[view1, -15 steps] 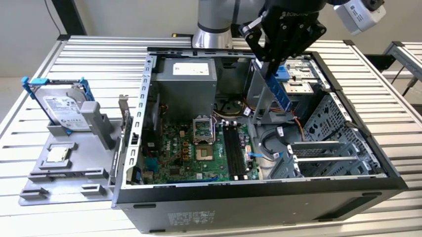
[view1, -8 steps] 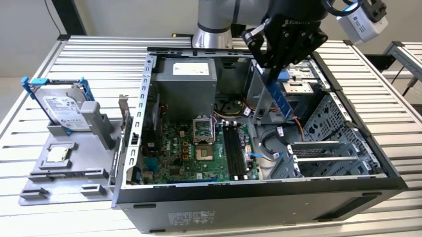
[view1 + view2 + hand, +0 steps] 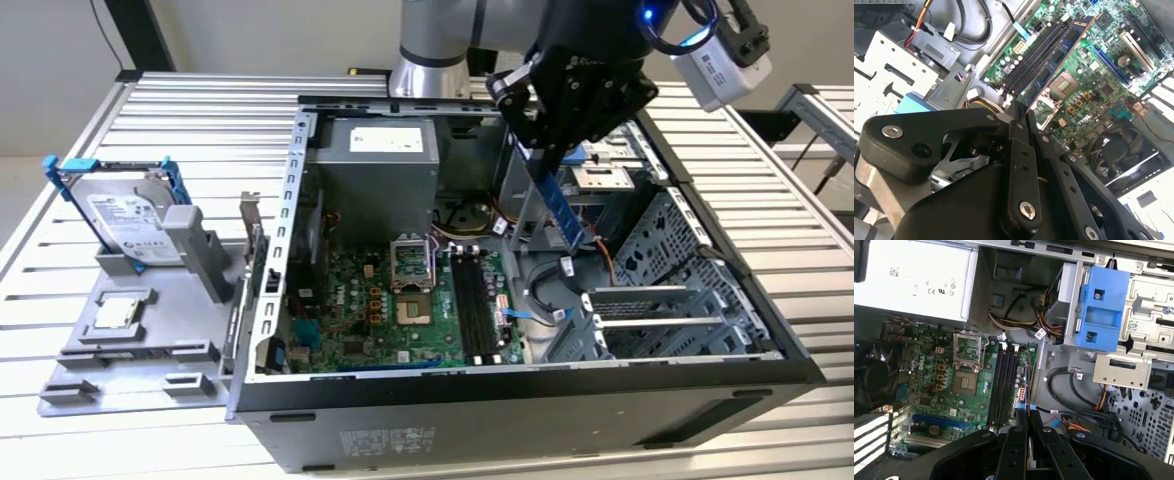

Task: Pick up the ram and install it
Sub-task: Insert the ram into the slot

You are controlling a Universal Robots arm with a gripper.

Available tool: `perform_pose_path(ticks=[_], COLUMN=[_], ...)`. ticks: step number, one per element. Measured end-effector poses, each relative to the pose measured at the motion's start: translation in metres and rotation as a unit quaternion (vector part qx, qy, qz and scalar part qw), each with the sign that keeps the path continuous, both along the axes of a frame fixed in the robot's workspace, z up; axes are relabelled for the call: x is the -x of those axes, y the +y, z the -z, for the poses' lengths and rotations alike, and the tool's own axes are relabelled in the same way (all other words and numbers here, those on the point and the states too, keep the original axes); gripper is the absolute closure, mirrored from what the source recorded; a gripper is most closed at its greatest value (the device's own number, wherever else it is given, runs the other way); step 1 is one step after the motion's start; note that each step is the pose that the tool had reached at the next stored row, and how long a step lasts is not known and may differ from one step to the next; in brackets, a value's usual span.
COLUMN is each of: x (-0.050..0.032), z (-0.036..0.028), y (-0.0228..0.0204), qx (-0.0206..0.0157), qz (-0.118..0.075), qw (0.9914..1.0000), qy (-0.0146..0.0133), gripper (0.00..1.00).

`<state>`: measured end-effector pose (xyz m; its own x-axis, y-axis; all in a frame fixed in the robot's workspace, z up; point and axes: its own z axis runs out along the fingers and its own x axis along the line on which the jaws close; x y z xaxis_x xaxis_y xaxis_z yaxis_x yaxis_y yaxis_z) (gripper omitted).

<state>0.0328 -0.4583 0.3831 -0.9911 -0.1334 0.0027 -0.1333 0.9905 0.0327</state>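
My gripper (image 3: 545,148) hangs over the open computer case (image 3: 400,425), shut on the upper end of the ram (image 3: 565,208). The ram is a thin blue stick with black chips, and it hangs tilted down toward the motherboard (image 3: 387,310). It is above the board and touches nothing there. In the second wrist view the ram (image 3: 1060,54) runs out from the gripper (image 3: 1021,112) alongside the black memory slots (image 3: 1031,57). In the first wrist view the ram (image 3: 1027,385) shows edge-on from the gripper (image 3: 1028,419), just beside the memory slots (image 3: 1004,385).
A hard drive in a blue bracket (image 3: 127,215) and a small silver processor chip (image 3: 118,312) sit on a grey fixture (image 3: 134,350) at the exterior view's left. Inside the case are the power supply (image 3: 914,275), cables (image 3: 1064,385), the drive cage (image 3: 667,300) and a blue bracket (image 3: 1101,310).
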Motion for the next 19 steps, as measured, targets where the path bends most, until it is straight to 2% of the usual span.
perform_pose_path(ticks=[11, 19], x=[0.0, 0.0], z=[0.0031, 0.0113], y=[0.0, 0.0], qx=[0.0009, 0.003], qz=[0.0, 0.001], qw=[1.0, 0.99999], qy=[0.0, 0.0006], gripper=[1.0, 1.0])
